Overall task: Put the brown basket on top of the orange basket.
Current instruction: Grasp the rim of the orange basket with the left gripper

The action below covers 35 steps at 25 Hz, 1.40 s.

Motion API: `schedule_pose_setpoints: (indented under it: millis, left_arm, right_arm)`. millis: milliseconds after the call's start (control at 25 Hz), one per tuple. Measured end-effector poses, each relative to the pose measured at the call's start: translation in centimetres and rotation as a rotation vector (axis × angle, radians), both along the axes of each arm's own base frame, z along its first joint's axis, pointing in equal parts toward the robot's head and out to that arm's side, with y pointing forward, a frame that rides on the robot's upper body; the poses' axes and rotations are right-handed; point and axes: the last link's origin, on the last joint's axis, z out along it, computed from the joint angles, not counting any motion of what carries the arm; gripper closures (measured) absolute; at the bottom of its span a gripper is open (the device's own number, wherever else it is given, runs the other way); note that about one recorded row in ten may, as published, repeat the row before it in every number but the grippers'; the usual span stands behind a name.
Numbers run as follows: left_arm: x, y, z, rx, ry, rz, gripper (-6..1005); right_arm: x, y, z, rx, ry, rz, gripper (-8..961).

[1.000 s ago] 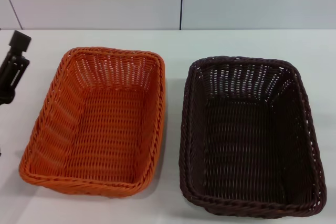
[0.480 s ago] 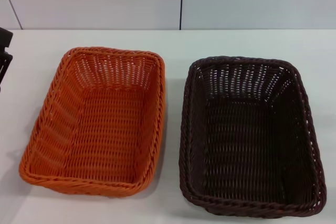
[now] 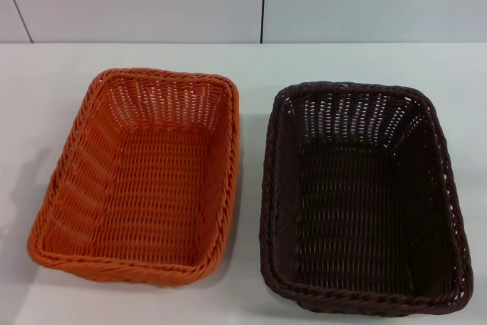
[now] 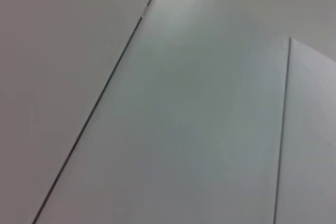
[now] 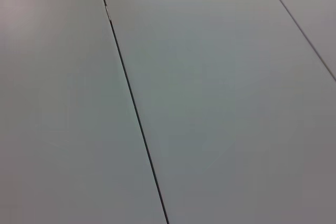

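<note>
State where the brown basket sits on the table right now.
In the head view, the brown basket sits on the white table on the robot's right, beside the orange basket, the two apart.

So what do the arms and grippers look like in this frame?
Nothing to describe: neither arm nor gripper shows in any current view. The head view holds only the orange basket and the brown basket, side by side and apart on the white table. Both wrist views show only plain pale panels with thin dark seams.

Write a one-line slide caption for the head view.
Orange basket and brown basket sit side by side, apart, both empty, on a white table; no gripper visible.
</note>
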Motion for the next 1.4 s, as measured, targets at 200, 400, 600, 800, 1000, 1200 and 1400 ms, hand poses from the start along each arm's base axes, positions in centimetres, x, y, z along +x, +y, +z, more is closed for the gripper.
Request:
schedule_pose_setpoints:
  millis: [200,400,600,800,1000,1200,1400]
  left_arm:
    - [-0.1,0.0,0.2,0.007,-0.01,0.006,210]
    - [-0.1,0.2,0.3,0.009,-0.021,0.002,220]
    - [-0.5,0.4,1.0,0.038,-0.052,0.026,277]
    - [-0.7,0.4,1.0,0.043,-0.061,0.043,305]
    - [-0.8,0.4,1.0,0.043,-0.071,0.046,306]
    - [-0.9,0.6,1.0,0.012,-0.105,0.04,306]
    - [-0.9,0.7,1.0,-0.012,-0.118,0.027,307]
  right_arm:
    - [0.0,0.0,0.0,0.001,-0.001,0.001,427]
    - [0.1,-0.1,0.1,0.008,0.002,-0.003,427]
    - [0.1,-0.1,0.1,0.009,0.001,-0.003,427]
    - [-0.2,0.3,0.1,0.006,0.003,0.004,427]
    - [-0.3,0.6,0.1,0.005,0.004,0.009,427]
    - [-0.6,0.9,0.1,0.005,0.003,0.016,427]
    - [-0.7,1.3,0.1,-0.007,0.003,0.018,427]
